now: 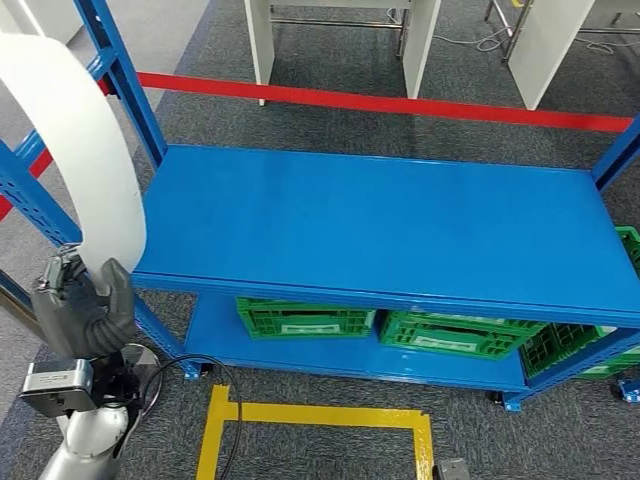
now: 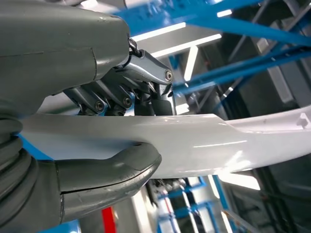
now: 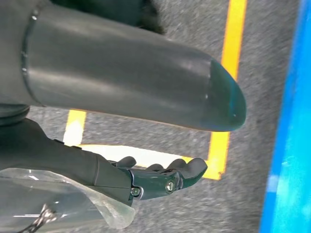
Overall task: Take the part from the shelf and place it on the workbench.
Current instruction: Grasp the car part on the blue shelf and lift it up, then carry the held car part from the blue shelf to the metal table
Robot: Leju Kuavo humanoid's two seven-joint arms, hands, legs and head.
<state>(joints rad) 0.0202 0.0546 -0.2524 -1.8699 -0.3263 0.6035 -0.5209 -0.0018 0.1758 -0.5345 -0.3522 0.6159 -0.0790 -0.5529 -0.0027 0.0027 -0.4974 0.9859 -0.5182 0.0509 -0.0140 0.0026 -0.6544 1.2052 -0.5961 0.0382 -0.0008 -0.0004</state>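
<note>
The part is a long, curved white panel (image 1: 83, 130). My left hand (image 1: 90, 310) grips its lower end at the left of the head view, off the left end of the blue shelf (image 1: 377, 225). The panel arcs up and leftward above the hand. In the left wrist view the white panel (image 2: 205, 143) runs between the thick grey thumb (image 2: 110, 170) and the metal fingers (image 2: 146, 73), which close on it. My right hand (image 3: 161, 177) hangs over the floor with fingers apart and nothing in them.
Green crates (image 1: 306, 318) sit on the shelf's lower level. Blue uprights (image 1: 124, 75) stand close behind the panel. A yellow floor marking (image 1: 317, 415) lies in front of the shelf and a red line (image 1: 392, 103) behind it. White table legs (image 1: 419, 45) stand at the back.
</note>
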